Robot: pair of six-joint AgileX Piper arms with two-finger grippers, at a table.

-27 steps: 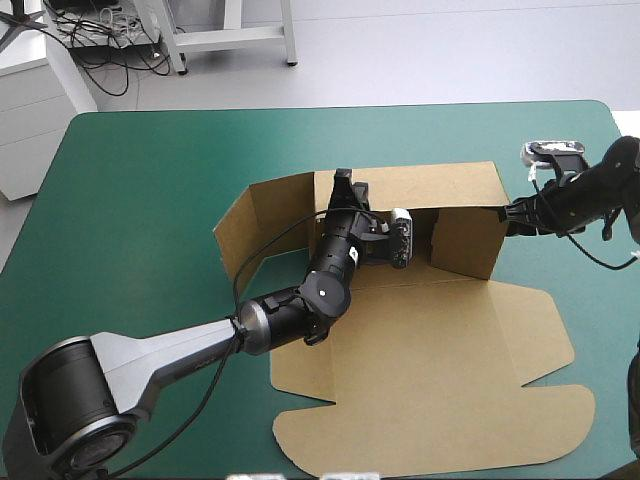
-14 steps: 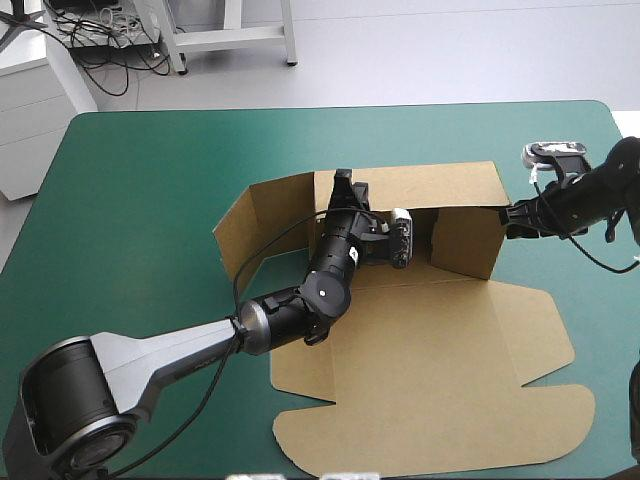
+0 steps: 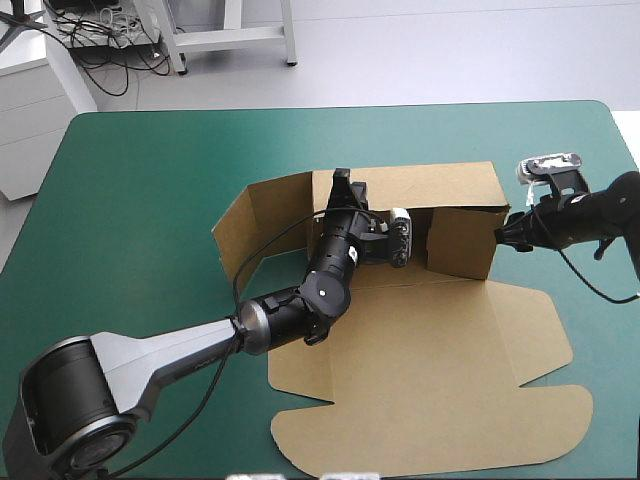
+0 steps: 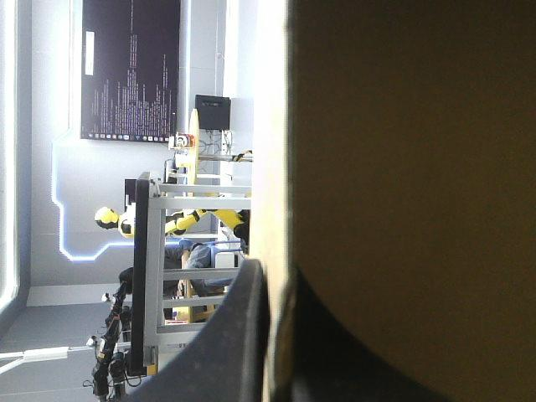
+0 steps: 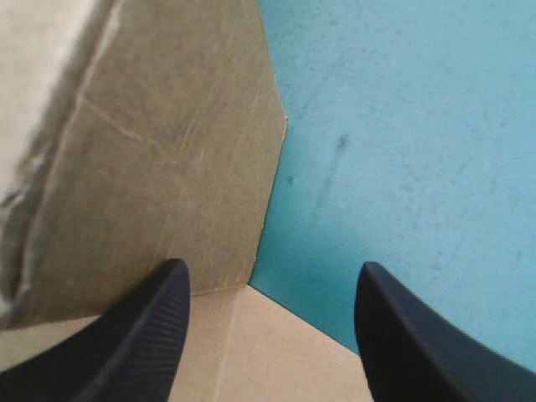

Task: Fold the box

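Overhead, the brown box [image 3: 430, 370] sits at the middle of the teal-green bench [image 3: 150, 170], its far and side walls raised and its near part flat, with the left fingers [image 3: 343, 186] at the top of the far wall and the right fingers [image 3: 501, 232] just beside the right wall's outer face. Along the left wrist, the left fingers [image 4: 239, 327] are all but closed, the edge of the box [image 4: 419, 167] pinched between them. Along the right wrist, the right fingers [image 5: 159, 327] stand wide apart and hold nothing, the near edge of the box's [image 5: 167, 167] right wall ahead between them, bare bench [image 5: 402, 126] to its right.
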